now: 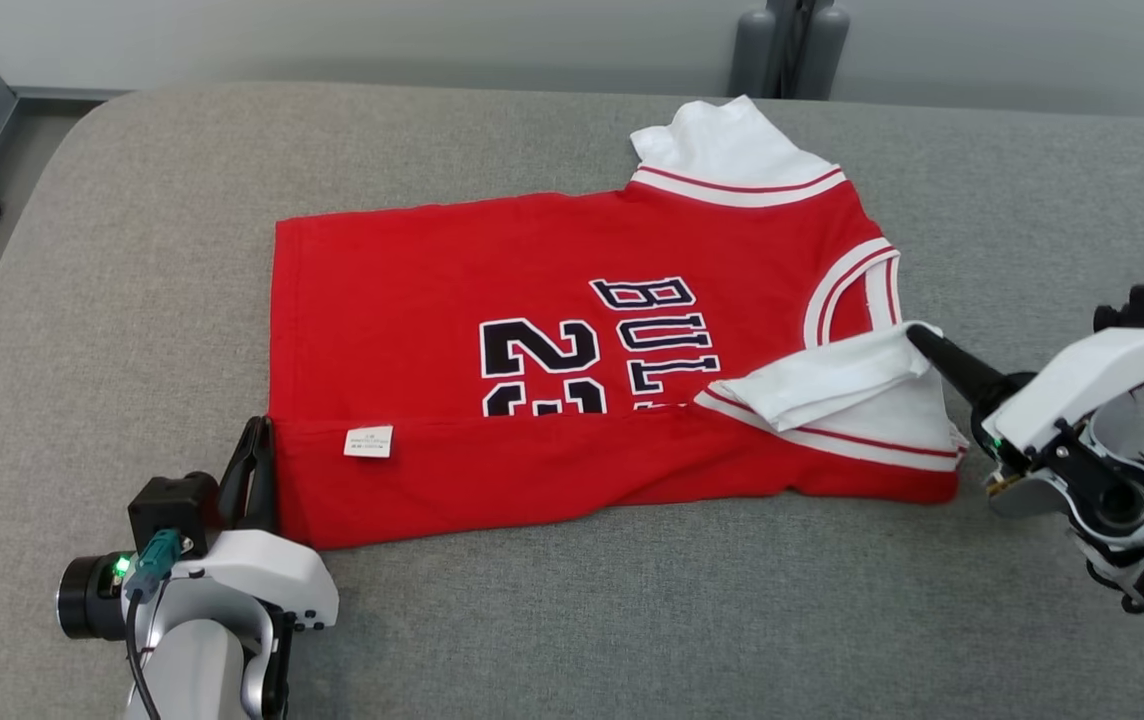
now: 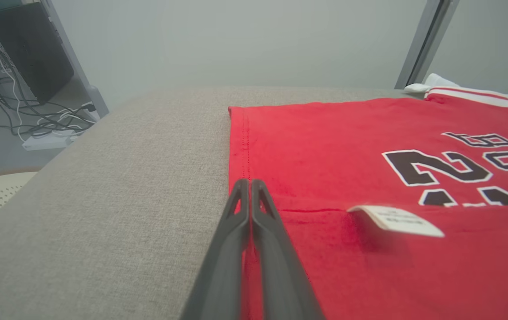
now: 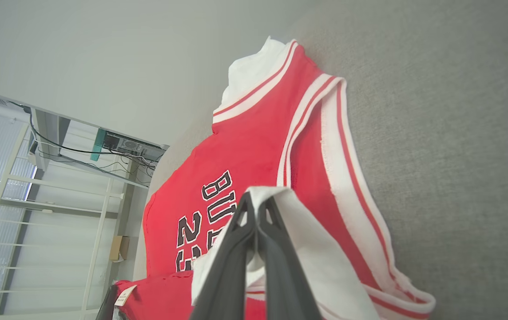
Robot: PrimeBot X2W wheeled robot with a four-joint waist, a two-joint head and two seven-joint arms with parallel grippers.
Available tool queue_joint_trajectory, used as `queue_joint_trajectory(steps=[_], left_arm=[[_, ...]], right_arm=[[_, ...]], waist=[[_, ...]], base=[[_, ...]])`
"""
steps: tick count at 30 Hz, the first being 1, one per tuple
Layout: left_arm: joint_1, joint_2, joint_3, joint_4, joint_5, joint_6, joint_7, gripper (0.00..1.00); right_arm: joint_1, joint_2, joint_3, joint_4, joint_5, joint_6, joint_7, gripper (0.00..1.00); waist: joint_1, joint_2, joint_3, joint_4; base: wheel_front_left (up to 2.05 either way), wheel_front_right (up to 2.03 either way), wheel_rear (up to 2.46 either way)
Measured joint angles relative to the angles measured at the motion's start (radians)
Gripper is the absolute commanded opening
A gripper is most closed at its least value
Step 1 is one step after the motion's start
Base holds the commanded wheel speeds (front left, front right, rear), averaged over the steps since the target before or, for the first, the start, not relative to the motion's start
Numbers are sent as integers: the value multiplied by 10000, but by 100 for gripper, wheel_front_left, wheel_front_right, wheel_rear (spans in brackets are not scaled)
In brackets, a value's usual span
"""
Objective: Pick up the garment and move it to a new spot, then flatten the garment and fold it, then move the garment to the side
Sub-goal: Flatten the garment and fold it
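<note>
The right gripper (image 1: 917, 336) pinches the garment (image 1: 492, 270) by its white sleeve (image 1: 832, 385); left gripper (image 1: 258, 428), clenched, seemingly nips its hem (image 1: 284, 490).

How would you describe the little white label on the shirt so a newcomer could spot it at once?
On the grey padded surface lies a red jersey, its near edge folded up over the front. On that folded strip, near the left tool, sits the white label. It is a small plain rectangle with tiny print, unlike the white sleeves and striped trim at the other end.
</note>
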Motion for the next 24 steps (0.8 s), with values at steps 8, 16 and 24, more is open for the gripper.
queue_joint_trajectory(steps=[8,16,24], left_arm=[[-497,-2,-176,224,-121,84,0,0],[-1048,0,-198,529,-119,201,0,0],[-1351,-4,-79,690,-119,211,0,0]], right_arm=[[-898,334,401,884,54,0,29,0],[-1442,571,662,1430,121,0,-17,0],[-1908,788,859,1858,125,0,-123,0]], waist=[[0,0,371,140],[0,0,699,161],[0,0,1013,111]], base=[[0,0,0],[0,0,0],[0,0,0]])
